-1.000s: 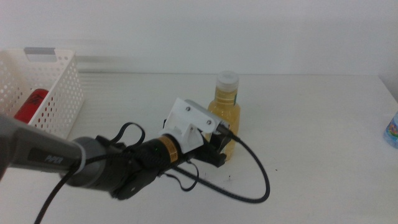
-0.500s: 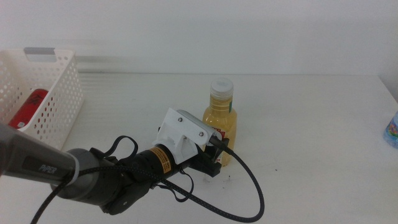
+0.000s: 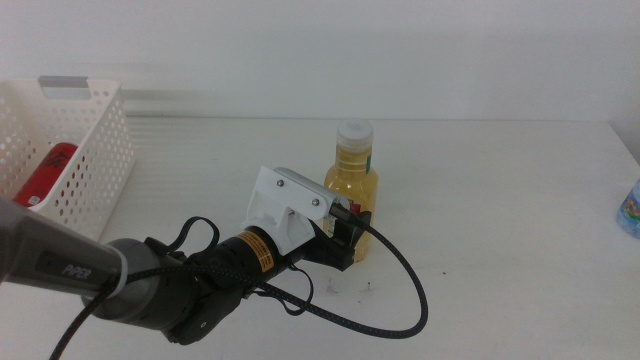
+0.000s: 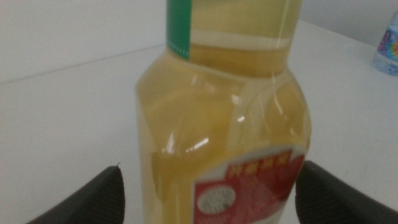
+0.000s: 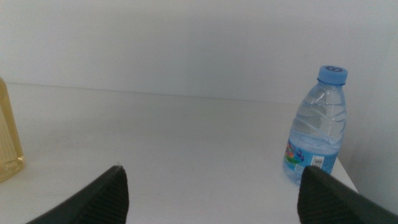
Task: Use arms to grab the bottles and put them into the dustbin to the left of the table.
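Left gripper (image 3: 350, 235) at juice bottle (image 3: 353, 195), mid-table, upright; jaws spread wide, straddling lower body, no contact visible, nothing held. Basket (image 3: 95, 150) far left, red can (image 3: 45, 172) inside. Right gripper (image 5: 211, 196) spread wide, empty, waiting near water bottle (image 5: 315, 126).

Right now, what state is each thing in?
Juice bottle: upright, capped, between the left pincer's jaws.
Left pincer: open around the bottle.
Right pincer: open, empty.
Water bottle: upright, capped.
Red can: lying in the basket.
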Controlling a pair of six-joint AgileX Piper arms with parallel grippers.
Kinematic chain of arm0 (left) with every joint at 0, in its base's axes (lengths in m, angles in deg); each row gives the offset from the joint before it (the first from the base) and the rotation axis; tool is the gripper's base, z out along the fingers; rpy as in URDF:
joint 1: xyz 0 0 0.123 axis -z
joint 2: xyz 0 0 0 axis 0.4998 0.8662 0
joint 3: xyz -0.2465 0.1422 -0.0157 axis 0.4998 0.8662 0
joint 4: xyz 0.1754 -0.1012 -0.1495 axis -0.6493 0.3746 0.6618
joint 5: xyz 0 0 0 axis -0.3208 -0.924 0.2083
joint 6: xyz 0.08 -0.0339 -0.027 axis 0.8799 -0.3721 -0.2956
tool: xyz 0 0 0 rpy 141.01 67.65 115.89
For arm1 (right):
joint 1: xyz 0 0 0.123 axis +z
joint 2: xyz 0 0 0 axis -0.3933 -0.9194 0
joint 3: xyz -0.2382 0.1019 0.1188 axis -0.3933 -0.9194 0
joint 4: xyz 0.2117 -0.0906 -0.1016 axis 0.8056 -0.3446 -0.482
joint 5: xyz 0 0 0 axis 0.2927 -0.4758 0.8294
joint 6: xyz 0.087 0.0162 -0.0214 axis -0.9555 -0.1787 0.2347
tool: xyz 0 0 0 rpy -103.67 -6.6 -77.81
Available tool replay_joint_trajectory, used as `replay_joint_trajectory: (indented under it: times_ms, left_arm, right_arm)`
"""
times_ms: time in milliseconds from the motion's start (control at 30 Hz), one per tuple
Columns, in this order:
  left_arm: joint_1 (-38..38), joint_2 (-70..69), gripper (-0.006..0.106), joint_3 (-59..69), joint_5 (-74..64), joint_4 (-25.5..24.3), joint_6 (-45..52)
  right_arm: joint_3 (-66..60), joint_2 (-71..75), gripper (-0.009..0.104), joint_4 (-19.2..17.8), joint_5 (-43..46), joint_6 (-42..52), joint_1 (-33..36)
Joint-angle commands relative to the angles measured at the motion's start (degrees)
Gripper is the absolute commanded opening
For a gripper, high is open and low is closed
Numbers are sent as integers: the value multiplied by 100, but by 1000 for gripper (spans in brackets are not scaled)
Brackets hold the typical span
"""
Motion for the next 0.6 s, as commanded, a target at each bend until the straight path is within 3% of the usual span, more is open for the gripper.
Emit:
replay_joint_trajectory:
  times_ms: [0,567]
  left_arm:
    - [2,-42,94,6,159,144,-93]
    - [12,678,94,-518,725,-61,-391]
  right_arm:
    - [-18,25,93,-29,75,32,-49]
    - [-18,25,93,-29,75,32,-49]
